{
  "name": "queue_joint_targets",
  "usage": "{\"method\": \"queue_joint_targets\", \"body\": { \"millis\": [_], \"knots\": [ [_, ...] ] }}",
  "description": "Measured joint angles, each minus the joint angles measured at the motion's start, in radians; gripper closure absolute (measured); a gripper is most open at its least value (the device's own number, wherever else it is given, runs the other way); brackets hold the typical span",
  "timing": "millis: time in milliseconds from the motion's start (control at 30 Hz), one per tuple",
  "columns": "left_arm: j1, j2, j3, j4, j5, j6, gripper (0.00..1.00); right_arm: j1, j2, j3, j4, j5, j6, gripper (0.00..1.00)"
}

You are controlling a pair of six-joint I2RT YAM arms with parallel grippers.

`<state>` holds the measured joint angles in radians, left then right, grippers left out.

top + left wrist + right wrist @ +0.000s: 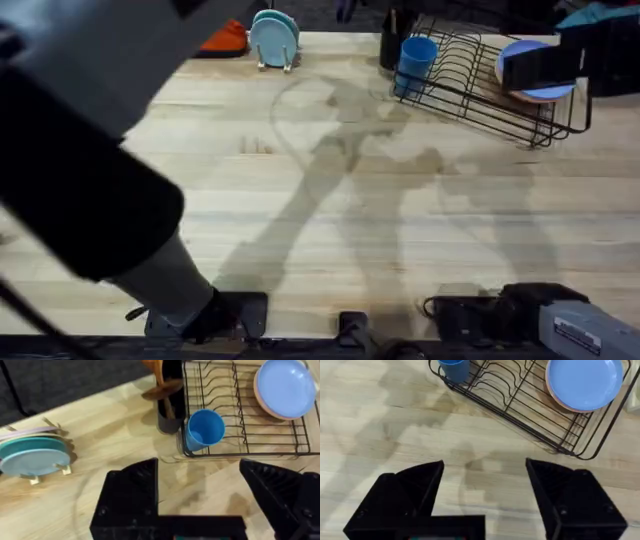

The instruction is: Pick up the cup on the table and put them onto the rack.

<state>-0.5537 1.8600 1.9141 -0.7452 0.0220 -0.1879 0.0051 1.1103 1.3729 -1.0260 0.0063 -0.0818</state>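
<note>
The blue cup [415, 62] stands upright at the near left corner of the black wire rack [490, 85], at the far right of the table [300, 200]. In the left wrist view the cup [204, 429] sits within the rack's [240, 435] corner wires, ahead of my left gripper [197, 467], which is open and empty above the wood. My right gripper [485, 467] is also open and empty, hovering over bare table in front of the rack [520, 415], with the cup [454, 369] farther off. The left arm looms large and blurred at the left of the overhead view.
A dark holder with wooden utensils [167, 405] stands right beside the cup. A blue plate [285, 387] on a pink one lies flat on the rack. A stand of teal plates [274, 40] and an orange object [225, 40] sit at the far edge.
</note>
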Motion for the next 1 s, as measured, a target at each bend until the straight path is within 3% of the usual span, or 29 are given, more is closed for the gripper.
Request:
{"method": "queue_joint_targets", "body": {
  "millis": [367, 767, 833, 1000],
  "knots": [
    [0.000, -0.087, -0.058, 0.019, -0.074, 0.097, 0.008, 0.000, 0.000, 0.000, 0.000, 0.000, 0.000, 0.004],
    [0.065, -0.506, -0.544, 0.331, -0.136, 0.136, 0.008, 0.000, 0.000, 0.000, 0.000, 0.000, 0.000, 0.004],
    [0.092, -0.678, -0.687, 0.418, -0.169, 0.137, 0.007, 0.000, 0.000, 0.000, 0.000, 0.000, 0.000, 0.004],
    [0.116, -0.785, -0.731, 0.400, -0.207, 0.137, 0.008, 0.000, 0.000, 0.000, 0.001, 0.000, 0.000, 0.004]
  ]
}}
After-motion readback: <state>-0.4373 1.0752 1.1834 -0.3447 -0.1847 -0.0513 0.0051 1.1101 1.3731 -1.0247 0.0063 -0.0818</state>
